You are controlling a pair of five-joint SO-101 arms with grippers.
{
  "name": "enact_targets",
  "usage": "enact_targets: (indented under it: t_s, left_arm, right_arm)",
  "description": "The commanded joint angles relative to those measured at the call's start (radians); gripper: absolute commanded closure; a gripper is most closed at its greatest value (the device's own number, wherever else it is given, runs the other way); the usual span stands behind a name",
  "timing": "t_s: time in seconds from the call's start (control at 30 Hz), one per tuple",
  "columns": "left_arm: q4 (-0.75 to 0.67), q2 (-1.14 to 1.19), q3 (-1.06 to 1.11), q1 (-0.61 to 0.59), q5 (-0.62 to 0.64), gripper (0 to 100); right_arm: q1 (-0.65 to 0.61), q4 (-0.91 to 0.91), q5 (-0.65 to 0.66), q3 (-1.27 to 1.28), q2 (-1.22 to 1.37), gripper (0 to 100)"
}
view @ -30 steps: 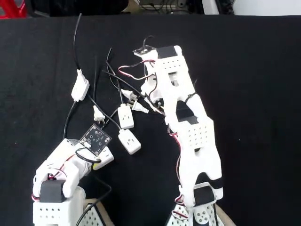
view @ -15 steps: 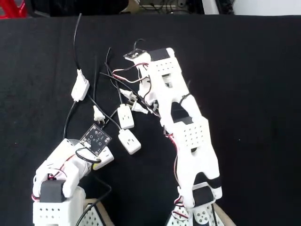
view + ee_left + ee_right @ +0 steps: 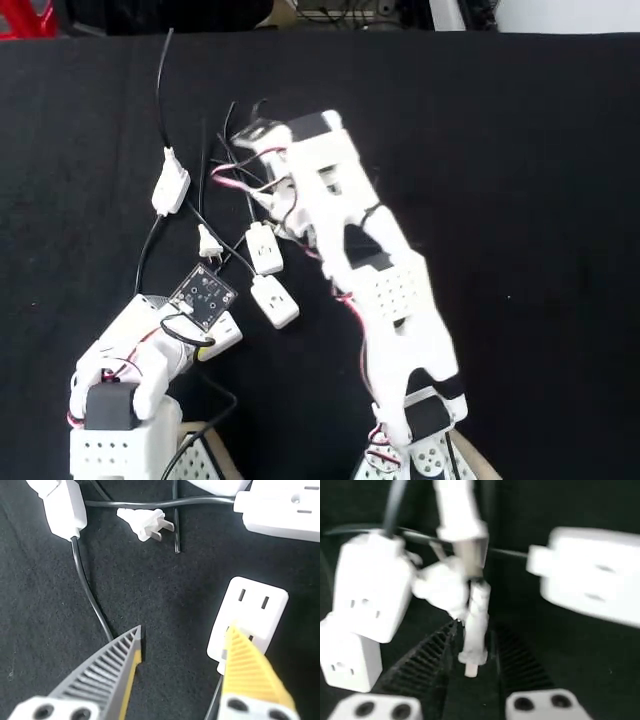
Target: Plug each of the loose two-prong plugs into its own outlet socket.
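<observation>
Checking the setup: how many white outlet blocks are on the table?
5 outlet blocks: one beside the left gripper, two together mid-table, one far left on its cord, one under the right arm.

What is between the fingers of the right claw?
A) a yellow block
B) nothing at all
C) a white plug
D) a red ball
C: the right wrist view shows a white plug pinched in the right claw, with white outlet sockets lying beyond it.
</observation>
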Motion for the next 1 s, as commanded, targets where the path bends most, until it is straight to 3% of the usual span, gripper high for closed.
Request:
enact_targets:
  t_s: [0.0,0.57,0.8,0.97]
  left_arm:
    - [-0.002,0.002,0.042,-0.010,-0.015,74]
    - [-0.002,0.002,0.042,-0.010,-0.015,74]
    - [-0.002,0.002,0.042,-0.010,-0.015,74]
    - [-0.002,0.002,0.042,-0.010,-0.015,74]
  right_arm:
    - [-0.058,0.009,0.021,-0.008,0.031,92.4]
    - [0.011,0.035,0.014,-0.111,0.045,97.2]
    - [0.023,0.069,0.020,-0.120,0.045,82.9]
    - [0.055,0.069,0.020,-0.120,0.044,84.2]
